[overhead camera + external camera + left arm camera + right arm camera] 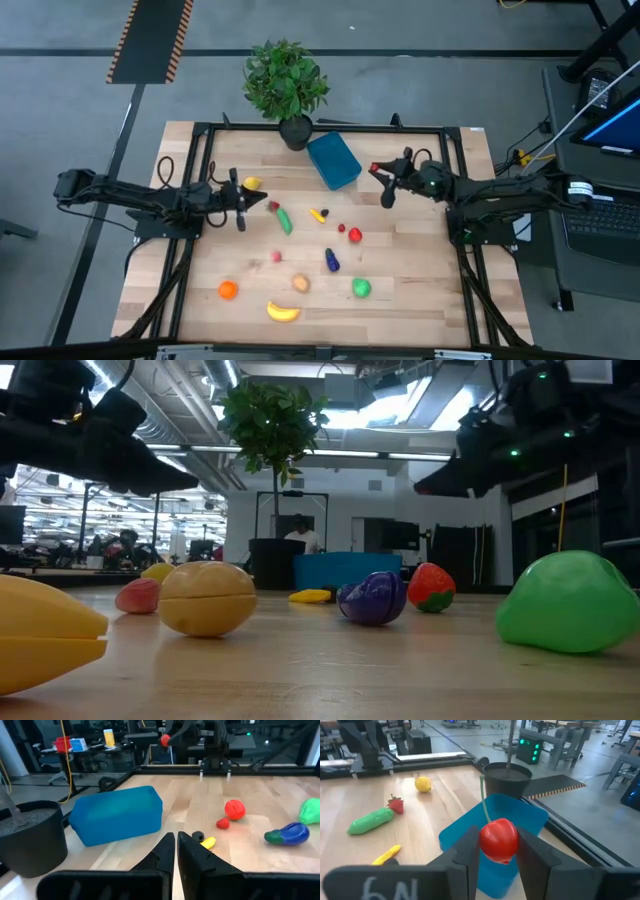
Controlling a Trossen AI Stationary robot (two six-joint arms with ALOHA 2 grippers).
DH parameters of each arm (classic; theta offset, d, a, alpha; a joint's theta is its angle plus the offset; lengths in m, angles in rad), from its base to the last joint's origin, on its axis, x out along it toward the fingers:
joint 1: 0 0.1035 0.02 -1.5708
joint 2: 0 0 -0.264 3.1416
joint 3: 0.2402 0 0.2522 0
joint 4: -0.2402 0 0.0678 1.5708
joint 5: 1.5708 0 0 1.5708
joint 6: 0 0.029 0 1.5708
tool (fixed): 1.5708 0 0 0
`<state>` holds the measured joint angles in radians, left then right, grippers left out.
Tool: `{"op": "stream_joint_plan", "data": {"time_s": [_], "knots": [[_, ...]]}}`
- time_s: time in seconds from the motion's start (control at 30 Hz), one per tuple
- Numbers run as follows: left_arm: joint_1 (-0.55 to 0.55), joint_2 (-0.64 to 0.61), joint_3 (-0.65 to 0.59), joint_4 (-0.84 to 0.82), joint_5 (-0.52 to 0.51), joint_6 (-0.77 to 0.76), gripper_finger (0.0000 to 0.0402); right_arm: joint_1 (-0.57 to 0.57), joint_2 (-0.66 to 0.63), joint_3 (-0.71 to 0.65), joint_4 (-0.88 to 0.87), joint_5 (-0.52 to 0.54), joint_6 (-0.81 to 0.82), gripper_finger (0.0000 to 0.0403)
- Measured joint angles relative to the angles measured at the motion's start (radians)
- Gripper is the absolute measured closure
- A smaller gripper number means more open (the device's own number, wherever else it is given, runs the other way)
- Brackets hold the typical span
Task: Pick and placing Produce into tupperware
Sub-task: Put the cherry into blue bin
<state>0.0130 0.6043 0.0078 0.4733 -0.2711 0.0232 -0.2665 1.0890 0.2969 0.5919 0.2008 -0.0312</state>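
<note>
Your right gripper [498, 854] pinches a red fruit [498, 840] between its fingers. It hangs just beside the blue box [333, 160], near the plant pot [295, 132] at the far side of the table [420, 310]. I think you are carrying the fruit to the box. The box is open, so you need take nothing off first. Your left gripper [176, 851] is squeezed shut and holds nothing. It waits near the lemon [252, 183]. The banana [283, 312] and orange [228, 290] lie well apart from the box.
</note>
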Motion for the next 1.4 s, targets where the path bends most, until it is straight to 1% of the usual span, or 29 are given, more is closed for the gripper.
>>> {"op": "stream_joint_plan", "data": {"time_s": [0.07,0.17,0.3,0.4,0.5,0.77,0.83,0.97,1.07,1.23,1.4], "knots": [[0.024,-0.009,0.0,0.0,0.046,0.013,0.0392,0.0,0.044,0.032,0.0,0.0,-0.005,0.0297],[0.063,-0.013,0.0,0.0,0.086,0.013,0.04,-0.013,0.108,0.083,-0.006,-0.006,-0.008,0.0295],[0.101,-0.011,0.0,-0.003,0.128,0.013,0.0394,-0.04,0.177,0.168,-0.106,-0.061,-0.027,0.0297],[0.115,-0.011,0.0,-0.01,0.156,0.014,0.0386,-0.066,0.223,0.239,-0.183,-0.128,-0.034,0.0296],[0.12,-0.011,0.0,-0.012,0.159,0.014,0.038,-0.095,0.261,0.309,-0.25,-0.2,-0.059,0.0295],[0.12,-0.011,0.0,-0.045,0.16,0.013,0.0368,-0.167,0.369,0.489,-0.462,-0.34,-0.133,0.0296],[0.12,-0.011,0.0,-0.049,0.161,0.013,0.0366,-0.182,0.399,0.538,-0.53,-0.36,-0.156,0.0296],[0.12,-0.011,0.0,-0.052,0.161,0.013,0.0362,-0.208,0.457,0.644,-0.636,-0.362,-0.21,0.0298],[0.12,-0.011,0.0,-0.072,0.161,0.013,0.036,-0.225,0.497,0.698,-0.678,-0.368,-0.237,0.0298],[0.12,-0.011,0.0,-0.08,0.16,0.012,0.036,-0.256,0.564,0.74,-0.693,-0.46,-0.243,0.0298],[0.12,-0.011,0.0,-0.08,0.16,0.013,0.0372,-0.277,0.621,0.76,-0.696,-0.475,-0.254,0.0297]]}}
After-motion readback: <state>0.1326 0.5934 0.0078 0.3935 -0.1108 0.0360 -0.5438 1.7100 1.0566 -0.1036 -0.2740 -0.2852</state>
